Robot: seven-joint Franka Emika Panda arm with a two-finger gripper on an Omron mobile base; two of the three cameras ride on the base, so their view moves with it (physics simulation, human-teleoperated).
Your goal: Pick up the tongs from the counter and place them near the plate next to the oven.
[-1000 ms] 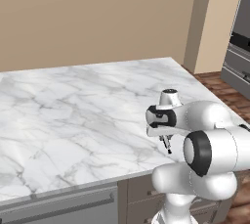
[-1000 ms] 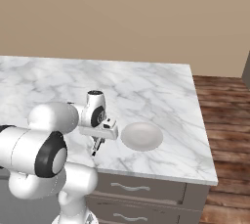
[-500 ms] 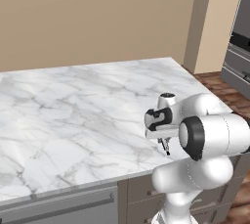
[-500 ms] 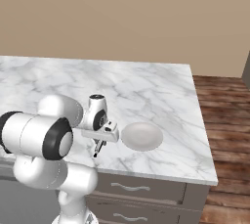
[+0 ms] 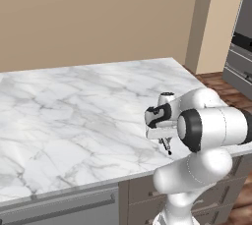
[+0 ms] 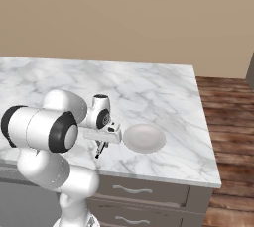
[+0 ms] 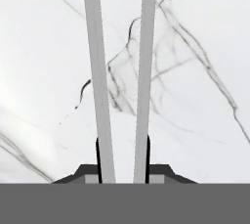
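While clamped on the tongs (image 7: 100,96), gripper (image 6: 101,147) pointing down beside plate (image 6: 144,138).

Matt grey metal tongs (image 7: 100,71) above a glossy veined marble counter (image 5: 74,116).

Kitchen: marble counter (image 5: 74,121), drawers (image 6: 144,198), oven (image 5: 241,57).

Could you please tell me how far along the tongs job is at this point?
Done: the tongs are off the counter, held by the shut gripper with their two arms running out between the fingers. In hand: the gripper hangs just beside the plate. Left: setting the tongs down near the plate and letting go.
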